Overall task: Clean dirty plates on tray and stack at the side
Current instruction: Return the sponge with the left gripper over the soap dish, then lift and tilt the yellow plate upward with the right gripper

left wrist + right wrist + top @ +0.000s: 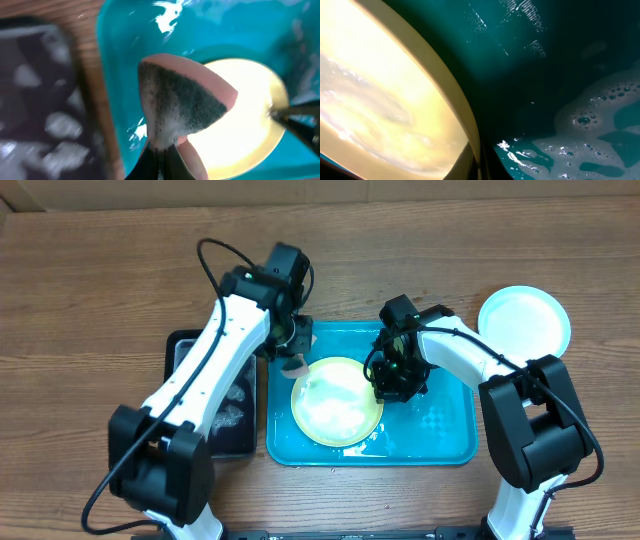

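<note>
- The right gripper (388, 385) clamps the yellow-green plate (335, 402) by its right rim inside the tray (440, 420), with soapy floor open beyond.
- The left gripper (293, 352) pinches a pink sponge (185, 100) at the plate's left edge, the black tray (215, 415) just beside.

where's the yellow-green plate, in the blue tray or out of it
In it: the yellow-green plate sits wholly inside the raised rim of the blue tray.
</note>
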Tool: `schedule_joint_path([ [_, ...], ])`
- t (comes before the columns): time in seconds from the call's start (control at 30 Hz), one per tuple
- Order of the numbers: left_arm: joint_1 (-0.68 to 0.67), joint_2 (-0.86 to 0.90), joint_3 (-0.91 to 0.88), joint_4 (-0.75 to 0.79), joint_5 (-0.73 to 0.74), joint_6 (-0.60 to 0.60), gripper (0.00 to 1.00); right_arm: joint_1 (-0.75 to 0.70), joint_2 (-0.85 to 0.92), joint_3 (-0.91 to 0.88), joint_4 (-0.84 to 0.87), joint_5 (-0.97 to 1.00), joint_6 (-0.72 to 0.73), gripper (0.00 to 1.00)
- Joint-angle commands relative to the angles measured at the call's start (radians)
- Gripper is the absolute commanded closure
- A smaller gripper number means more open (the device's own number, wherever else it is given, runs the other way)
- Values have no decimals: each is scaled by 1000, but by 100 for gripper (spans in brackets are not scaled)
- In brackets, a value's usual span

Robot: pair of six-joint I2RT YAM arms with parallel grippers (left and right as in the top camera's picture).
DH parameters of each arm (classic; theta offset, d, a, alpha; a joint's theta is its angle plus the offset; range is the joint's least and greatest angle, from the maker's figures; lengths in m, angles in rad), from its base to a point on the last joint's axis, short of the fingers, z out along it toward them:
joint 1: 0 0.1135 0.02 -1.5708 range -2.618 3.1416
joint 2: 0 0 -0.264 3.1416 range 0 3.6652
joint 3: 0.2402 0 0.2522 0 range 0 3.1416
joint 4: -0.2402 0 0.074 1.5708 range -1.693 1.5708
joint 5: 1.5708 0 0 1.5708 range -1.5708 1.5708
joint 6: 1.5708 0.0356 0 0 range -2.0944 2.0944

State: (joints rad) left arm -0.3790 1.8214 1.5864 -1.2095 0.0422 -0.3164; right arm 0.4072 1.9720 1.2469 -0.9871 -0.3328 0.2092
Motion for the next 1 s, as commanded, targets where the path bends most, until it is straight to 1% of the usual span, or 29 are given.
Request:
schedule_joint_path([
  [0.0,29,-18,19,-85,-142,-79,96,-1,28,-8,13,120,5,96],
  [0.07,68,-18,16,-144,-196,-119,96,-1,8,13,-1,159,5,96],
  [0.17,150,-18,3,-193,-211,-122,96,-1,-39,61,-44,222,5,96],
  [0.3,250,-18,-31,-189,-206,-120,96,-1,-94,114,-83,237,24,96],
  [0.4,309,-18,-68,-172,-205,-117,96,-1,-126,141,-112,323,78,96],
  [0.47,343,-17,-101,-151,-178,-98,96,-1,-142,160,-131,384,79,96],
  [0.57,363,-17,-148,-124,-133,-72,96,0,-164,179,-137,422,80,96],
  [0.73,367,-17,-227,-65,-122,-72,96,2,-221,216,-140,489,101,96],
  [0.83,367,-17,-243,-46,-115,-72,96,2,-260,238,-149,562,97,96],
  [0.97,367,-17,-243,-33,-100,-61,96,3,-311,260,-153,579,71,96],
])
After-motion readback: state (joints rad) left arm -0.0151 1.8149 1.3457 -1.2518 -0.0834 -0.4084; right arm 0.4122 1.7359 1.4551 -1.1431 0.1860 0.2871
